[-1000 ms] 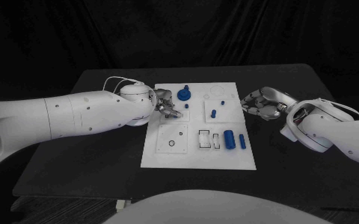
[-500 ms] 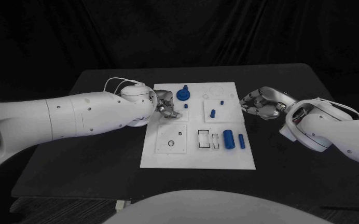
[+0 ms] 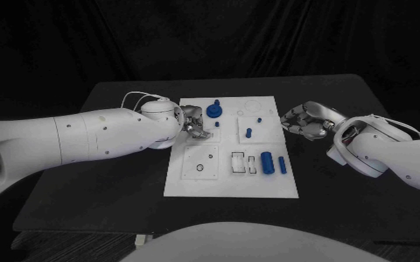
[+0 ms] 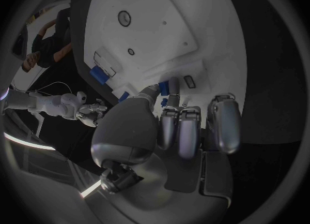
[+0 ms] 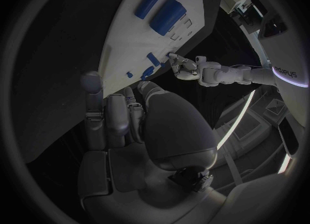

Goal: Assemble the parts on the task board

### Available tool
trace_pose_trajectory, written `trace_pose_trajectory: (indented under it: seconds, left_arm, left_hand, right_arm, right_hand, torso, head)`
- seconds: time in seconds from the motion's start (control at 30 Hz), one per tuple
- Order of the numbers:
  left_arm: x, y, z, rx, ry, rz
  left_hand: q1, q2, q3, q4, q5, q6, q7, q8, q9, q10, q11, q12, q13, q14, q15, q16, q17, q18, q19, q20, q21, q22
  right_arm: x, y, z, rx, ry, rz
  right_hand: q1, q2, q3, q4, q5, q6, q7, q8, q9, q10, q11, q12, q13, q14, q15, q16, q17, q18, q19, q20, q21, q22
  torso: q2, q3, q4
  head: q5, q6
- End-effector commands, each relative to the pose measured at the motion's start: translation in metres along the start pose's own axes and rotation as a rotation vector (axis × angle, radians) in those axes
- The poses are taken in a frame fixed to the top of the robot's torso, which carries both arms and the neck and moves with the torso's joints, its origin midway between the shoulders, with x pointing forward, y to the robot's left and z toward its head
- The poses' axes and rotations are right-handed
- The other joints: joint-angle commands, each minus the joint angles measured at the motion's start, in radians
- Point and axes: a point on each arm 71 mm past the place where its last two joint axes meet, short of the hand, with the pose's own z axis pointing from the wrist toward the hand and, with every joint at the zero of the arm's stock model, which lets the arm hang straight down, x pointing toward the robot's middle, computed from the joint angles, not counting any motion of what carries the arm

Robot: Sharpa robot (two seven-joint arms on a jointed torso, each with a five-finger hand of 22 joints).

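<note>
left hand (image 3: 196, 127) over board's (image 3: 232, 180) upper-left area, grasp unclear: cannot tell | right hand (image 3: 303, 120) at frame right beside board, fingers curled, holding nothing | blue parts (image 3: 273, 164) centre-right | advice: lower slowly, align part squarely over its slot

L robot hand (image 3: 196, 127) fingers curled; R robot hand (image 3: 305, 120) curled, empty.

Task board (image 3: 232, 183): matt white, looks like plastic, smooth, w/ shallow cut-outs. Parts, e.g. big blue cylinder (image 3: 267, 164) & blue knob (image 3: 215, 111): smooth plastic, slight sheen. Table (image 3: 114, 171): matt black, smooth. Left hand (image 3: 194, 127) & right hand (image 3: 306, 120): silver, metallic-looking, glossy. Arm shells (image 3: 87, 137): smooth white plastic, semi-gloss. Backdrop (image 3: 210, 25): black cloth, folds.
</note>
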Motion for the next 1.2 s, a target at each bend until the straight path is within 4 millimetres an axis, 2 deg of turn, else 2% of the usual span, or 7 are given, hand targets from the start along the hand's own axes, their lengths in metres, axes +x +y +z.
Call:
trace_pose_trajectory:
  seconds: [0.03, 0.23, 0.33, 0.47, 0.7, 0.9, 1.2]
  left_arm:
    - [0.000, -0.001, 0.000, 0.016, -0.015, -0.013]
    - [-0.001, -0.001, -0.002, 0.018, -0.036, -0.023]
    - [-0.002, -0.001, -0.004, 0.028, -0.054, -0.032]
    - [-0.006, -0.003, -0.007, 0.045, -0.081, -0.043]
    - [-0.018, -0.002, -0.013, 0.044, -0.078, -0.070]
    - [-0.029, 0.003, -0.017, 0.006, 0.007, -0.129]
    - [-0.045, 0.013, -0.015, -0.078, 0.185, -0.197]
  left_hand:
    - [-0.009, -0.025, 0.057, -0.008, 0.019, 0.006, -0.003, 0.008, 0.001, 0.074, -0.007, -0.008, 0.225, 0.104, -0.004, 0.007, 0.263, -0.011, -0.003, -0.007, -0.002, 0.187]
    - [-0.044, -0.059, 0.160, -0.013, 0.031, 0.010, -0.004, 0.020, 0.010, 0.074, -0.008, -0.009, 0.224, 0.104, -0.005, 0.007, 0.263, -0.011, -0.002, -0.008, 0.000, 0.187]
    - [-0.056, -0.083, 0.222, -0.030, 0.057, 0.009, -0.005, 0.028, 0.018, 0.074, -0.009, -0.010, 0.224, 0.104, -0.006, 0.007, 0.263, -0.011, -0.002, -0.009, 0.001, 0.188]
    - [-0.069, -0.103, 0.275, -0.049, 0.056, 0.011, -0.007, 0.039, 0.029, 0.074, -0.010, -0.010, 0.224, 0.104, -0.007, 0.007, 0.263, -0.011, -0.002, -0.010, 0.001, 0.188]
    - [-0.077, -0.113, 0.298, -0.059, 0.055, 0.009, -0.007, 0.043, 0.034, 0.073, -0.011, -0.014, 0.222, 0.104, -0.008, 0.007, 0.263, -0.011, -0.002, -0.010, 0.000, 0.187]
    - [-0.079, -0.125, 0.339, -0.084, 0.055, -0.005, -0.003, 0.046, 0.043, 0.068, -0.008, -0.025, 0.217, 0.104, -0.005, 0.006, 0.263, -0.009, -0.008, -0.009, -0.010, 0.184]
    - [-0.081, -0.126, 0.357, -0.098, 0.052, -0.006, -0.002, 0.050, 0.048, 0.068, -0.007, -0.025, 0.217, 0.104, -0.005, 0.006, 0.263, -0.009, -0.009, -0.008, -0.010, 0.184]
  right_arm:
    - [0.001, -0.001, 0.000, 0.017, 0.006, 0.001]
    - [0.002, -0.001, 0.000, 0.018, 0.012, 0.001]
    - [0.002, -0.001, 0.000, 0.019, 0.013, 0.000]
    - [0.002, -0.001, 0.000, 0.021, 0.016, 0.000]
    - [0.003, -0.001, 0.001, 0.024, 0.021, 0.000]
    - [0.003, -0.001, 0.000, 0.026, 0.022, 0.000]
    - [0.003, -0.001, 0.001, 0.029, 0.025, 0.000]
  right_hand:
    - [0.010, -0.001, 0.007, -0.001, 0.006, 0.005, 0.001, -0.007, -0.001, -0.008, -0.001, -0.004, 0.065, 0.001, 0.006, -0.003, -0.001, 0.017, 0.005, 0.000, -0.005, 0.056]
    - [0.015, -0.001, 0.014, -0.005, 0.010, 0.006, 0.001, -0.007, -0.002, -0.008, -0.001, -0.004, 0.065, 0.000, 0.005, -0.003, -0.002, 0.017, 0.005, 0.000, -0.008, 0.056]
    - [0.018, -0.001, 0.020, -0.007, 0.013, 0.007, 0.002, -0.008, -0.002, -0.009, 0.000, -0.004, 0.065, 0.000, 0.005, -0.004, -0.002, 0.017, 0.005, 0.000, -0.010, 0.056]
    - [0.019, -0.001, 0.021, -0.008, 0.014, 0.007, 0.002, -0.008, -0.002, -0.009, 0.000, -0.005, 0.064, 0.000, 0.005, -0.004, -0.003, 0.017, 0.005, 0.000, -0.011, 0.056]
    - [0.021, -0.001, 0.025, -0.010, 0.016, 0.007, 0.002, -0.008, -0.002, -0.010, -0.001, -0.005, 0.063, -0.001, 0.005, -0.006, -0.005, 0.018, 0.004, 0.000, -0.013, 0.056]
    - [0.022, -0.001, 0.027, -0.011, 0.017, 0.007, 0.002, -0.008, -0.002, -0.011, -0.001, -0.006, 0.062, -0.001, 0.005, -0.006, -0.006, 0.018, 0.003, 0.000, -0.016, 0.055]
    - [0.023, -0.001, 0.029, -0.012, 0.018, 0.008, 0.001, -0.008, -0.002, -0.011, -0.001, -0.006, 0.062, -0.002, 0.005, -0.007, -0.007, 0.018, 0.003, 0.000, -0.019, 0.055]
  torso:
    - [-0.001, 0.0009, 0.0006]
    - [0.000, 0.0004, 0.0010]
    - [0.001, -0.0001, 0.0012]
    - [0.001, -0.0008, 0.0020]
    - [0.000, -0.0011, 0.0025]
    - [0.001, 0.0002, 0.0018]
    - [0.001, 0.0009, 0.0017]
  head:
    - [-0.002, 0.000]
    - [-0.002, 0.000]
    - [-0.002, 0.000]
    - [-0.002, 0.000]
    - [-0.002, 0.000]
    - [-0.005, 0.000]
    - [-0.004, 0.000]
